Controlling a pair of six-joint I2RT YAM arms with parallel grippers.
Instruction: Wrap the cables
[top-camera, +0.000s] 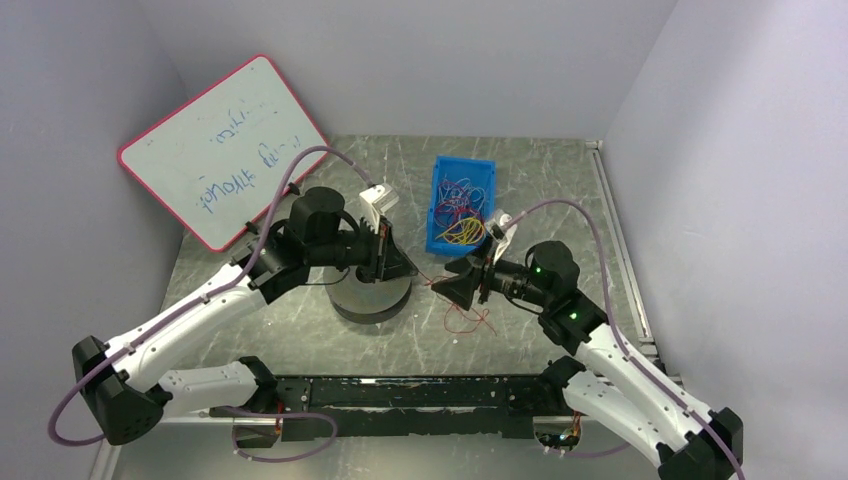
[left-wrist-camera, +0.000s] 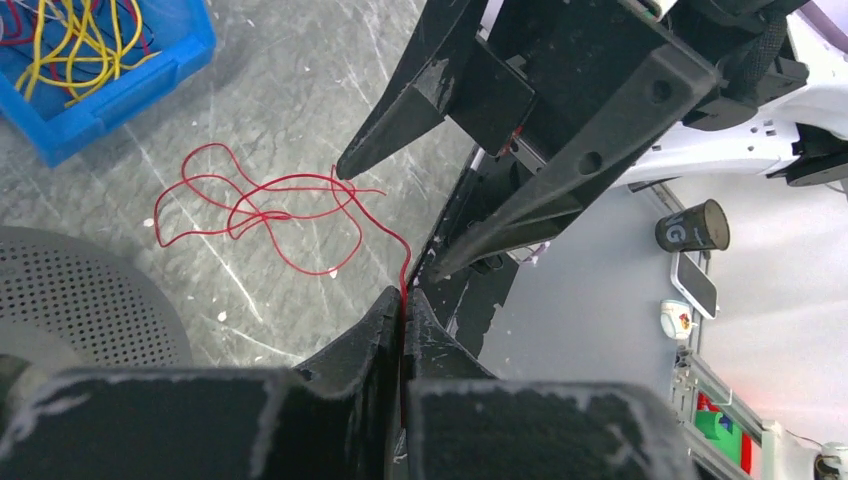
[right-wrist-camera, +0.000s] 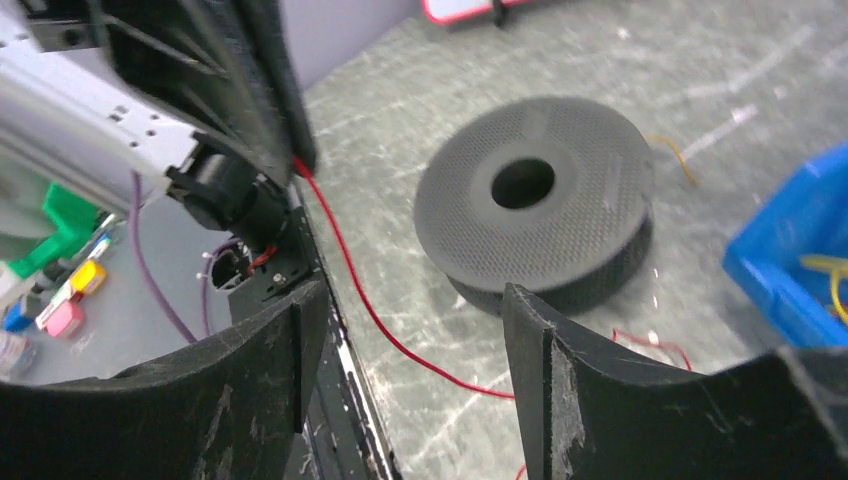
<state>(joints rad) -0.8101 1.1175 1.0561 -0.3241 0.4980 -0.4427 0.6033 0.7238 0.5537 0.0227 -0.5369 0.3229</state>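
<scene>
Red stringy cable (left-wrist-camera: 262, 205), loose loops — pinched by left end effector (left-wrist-camera: 403, 302); right end effector (right-wrist-camera: 412, 297) splayed — perforated round spool (right-wrist-camera: 535, 200) beyond.

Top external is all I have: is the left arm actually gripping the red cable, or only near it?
Observer: Gripping it. The left wrist view shows the left gripper with its fingers shut on the red cable, and the rest lies in loose loops on the table.
Operator: Is the right gripper on it too?
Observer: No. In the right wrist view the right gripper is open, its fingers wide apart, and the cable passes below the gap untouched.
Operator: Any cable around the spool?
Observer: None shows on the side of the spool that the right wrist view sees. Its far side is hidden.
</scene>
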